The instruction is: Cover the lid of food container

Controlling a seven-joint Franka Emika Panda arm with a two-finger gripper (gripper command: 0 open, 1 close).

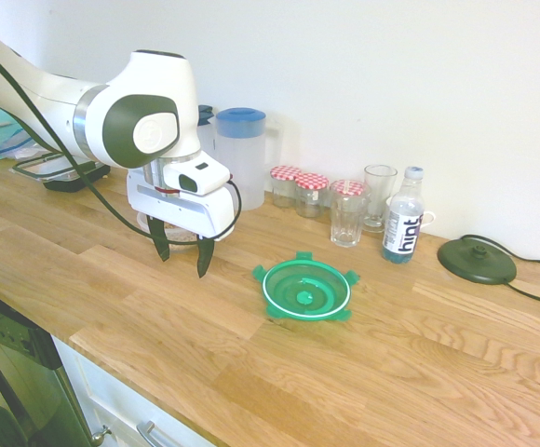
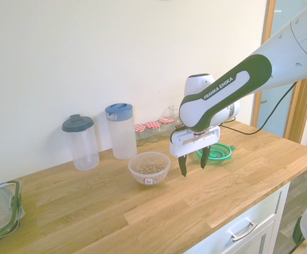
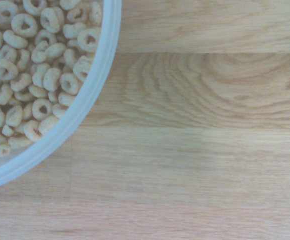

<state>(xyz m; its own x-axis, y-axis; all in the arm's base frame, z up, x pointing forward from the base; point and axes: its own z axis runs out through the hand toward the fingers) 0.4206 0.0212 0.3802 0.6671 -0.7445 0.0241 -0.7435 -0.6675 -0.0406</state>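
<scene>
The lid (image 1: 306, 291) lies flat on the wooden counter, green and translucent with small clip tabs; in the second exterior view the lid (image 2: 217, 152) sits just behind the gripper. The food container (image 2: 150, 168) is a small clear round bowl of beige cereal rings, and its rim (image 3: 87, 100) fills one corner of the wrist view. My gripper (image 1: 182, 259) hangs open and empty a little above the counter, between bowl and lid. In the first exterior view the bowl (image 1: 182, 235) only peeks out behind the fingers. From the other side the gripper (image 2: 193, 168) stands just right of the bowl.
Along the wall stand two tall clear jugs (image 2: 120, 131) (image 2: 81, 142), red-checked jars (image 1: 298, 189), drinking glasses (image 1: 348, 213) and a water bottle (image 1: 403, 216). A black round disc with a cord (image 1: 477, 260) lies at the right. A rectangular black-rimmed container (image 2: 0, 210) sits far left.
</scene>
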